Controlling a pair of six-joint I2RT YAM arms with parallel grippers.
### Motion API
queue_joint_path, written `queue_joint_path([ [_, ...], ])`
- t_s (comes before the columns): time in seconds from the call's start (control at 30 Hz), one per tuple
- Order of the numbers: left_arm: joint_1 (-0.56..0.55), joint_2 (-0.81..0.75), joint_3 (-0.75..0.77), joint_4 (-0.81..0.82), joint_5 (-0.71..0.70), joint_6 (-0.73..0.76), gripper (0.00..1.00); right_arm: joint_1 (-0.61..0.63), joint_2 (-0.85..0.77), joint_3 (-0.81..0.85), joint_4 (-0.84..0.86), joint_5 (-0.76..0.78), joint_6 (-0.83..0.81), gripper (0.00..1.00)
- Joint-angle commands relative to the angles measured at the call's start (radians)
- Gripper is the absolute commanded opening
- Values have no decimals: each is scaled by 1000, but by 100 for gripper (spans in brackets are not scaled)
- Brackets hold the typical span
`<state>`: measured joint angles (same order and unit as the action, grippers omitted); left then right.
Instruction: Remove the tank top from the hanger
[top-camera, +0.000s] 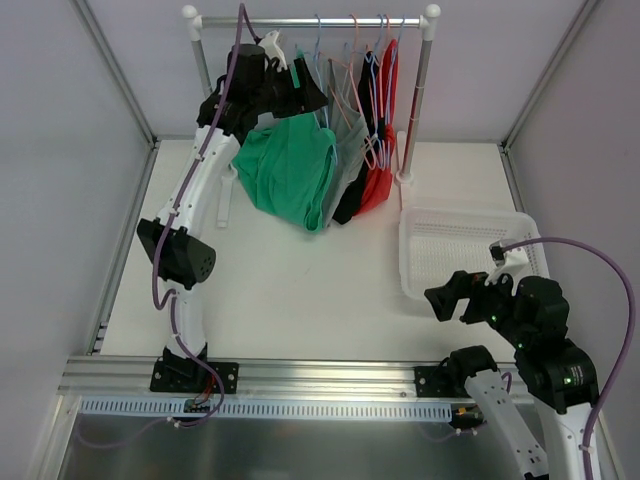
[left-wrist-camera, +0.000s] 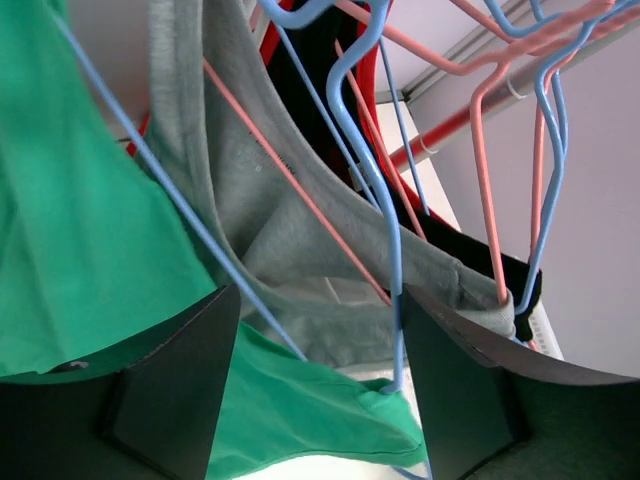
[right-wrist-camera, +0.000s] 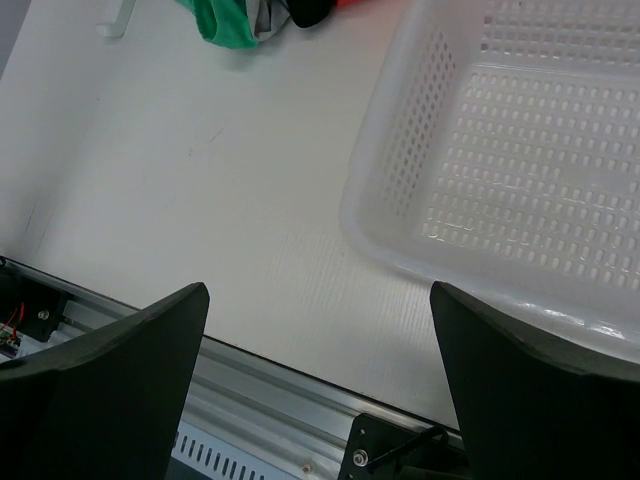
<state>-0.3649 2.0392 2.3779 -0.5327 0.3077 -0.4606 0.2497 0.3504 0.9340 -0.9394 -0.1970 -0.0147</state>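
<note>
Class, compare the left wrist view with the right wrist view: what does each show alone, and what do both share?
Only the left wrist view shows the blue hangers and pink hangers. Only the right wrist view shows the white basket and the metal rail. Both show the green tank top and grey tank top.

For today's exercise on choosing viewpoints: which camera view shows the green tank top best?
The top external view: the green tank top hangs there almost whole on the rack. The left wrist view shows only close-up folds; the right wrist view catches just its bottom edge.
</note>
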Motion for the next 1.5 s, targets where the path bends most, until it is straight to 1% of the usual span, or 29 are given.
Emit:
queue_joint_path([
  [0.0, -16, 12, 3, 141, 60, -12, 65, 5, -25, -17, 21, -41, 12, 99],
  [0.03, -17, 21, 3, 151, 71, -15, 60, 5, -28, -18, 17, -41, 12, 99],
  [0.07, -16, 26, -2, 160, 74, -18, 60, 5, -31, -21, 13, -42, 12, 100],
  [0.1, -17, 39, -3, 180, 80, -30, 57, 5, -33, -26, 10, -42, 12, 99],
  [0.13, -19, 44, -5, 188, 87, -38, 48, 6, -36, -26, 8, -42, 12, 100],
  [0.23, -20, 47, -16, 211, 94, -47, 38, 5, -41, -30, 2, -42, 12, 100],
  [0.27, -23, 44, -23, 217, 88, -44, 28, 5, -41, -31, 1, -42, 12, 99],
  [0.4, -29, 24, -52, 253, 80, -46, 23, 5, -41, -35, 1, -42, 12, 99],
  [0.43, -29, 21, -54, 258, 79, -49, 20, 5, -41, -35, 1, -42, 12, 100],
  [0.57, -31, -7, -78, 276, 73, -46, 0, 5, -44, -38, -4, -39, 12, 99],
  [0.77, -31, -103, -141, 283, 60, -14, 0, 5, -44, -41, -4, -42, 12, 99],
  [0.9, -31, -207, -189, 281, 70, 19, 0, 3, -42, -40, -6, -45, 12, 100],
  [1.03, -31, -261, -206, 281, 96, 48, 0, 5, -28, -40, -4, -50, 10, 99],
  [1.13, -23, -293, -220, 281, 162, 43, 0, 5, -19, -38, -2, -55, 7, 99],
  [1.2, -23, -335, -265, 280, 212, 39, 0, 5, -16, -37, 2, -55, 4, 99],
  [1.23, -22, -356, -290, 280, 217, 36, 0, 5, -14, -38, 10, -56, 4, 99],
  [1.27, -23, -378, -351, 280, 215, 31, 0, 5, -13, -38, 13, -58, 4, 100],
  [1.33, -20, -462, -417, 277, 212, 28, 0, 5, -10, -38, 27, -71, 2, 99],
  [1.37, -22, -520, -483, 272, 212, 30, 0, 5, -8, -37, 33, -77, 2, 99],
  [1.47, -22, -602, -590, 266, 211, 33, 0, 5, 4, -37, 57, -107, -1, 100],
])
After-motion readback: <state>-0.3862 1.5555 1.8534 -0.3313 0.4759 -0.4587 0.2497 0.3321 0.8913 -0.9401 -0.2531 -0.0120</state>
